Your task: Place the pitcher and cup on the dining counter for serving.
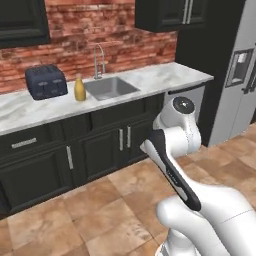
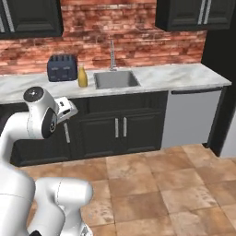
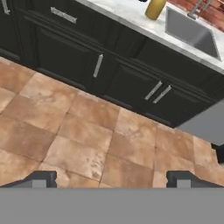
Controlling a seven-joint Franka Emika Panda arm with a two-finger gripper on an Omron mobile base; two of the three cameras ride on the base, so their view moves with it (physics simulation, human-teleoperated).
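pitcher: we see the pitcher point(image 1: 80, 89) standing upright on the marble counter point(image 1: 150, 80), just left of the sink point(image 1: 111, 87) and right of the toaster point(image 1: 46, 81); in the right base view the pitcher point(image 2: 82, 77) sits between the toaster point(image 2: 62, 67) and the sink point(image 2: 116, 79); in the hand view its amber body point(image 3: 155, 8) shows at the top edge, cut off by the frame.
faucet: we see it rising behind the sink point(image 1: 98, 61), against the brick wall point(image 1: 100, 30).
counter front: we see black cabinets point(image 1: 100, 145) with silver handles under the marble top, and a grey dishwasher panel point(image 2: 189, 117) to the right of them.
fridge: we see a grey fridge point(image 1: 240, 75) at the far right of the left base view.
floor: we see brown tiles point(image 2: 152, 184) in front of the cabinets.
claw: we see the claw point(image 3: 112, 178) in the hand view with its two dark tips wide apart, nothing between them, hanging over the floor tiles and well apart from the pitcher.
arm: we see the white arm point(image 1: 175, 145) folded up in front of the cabinets, clear of the counter.
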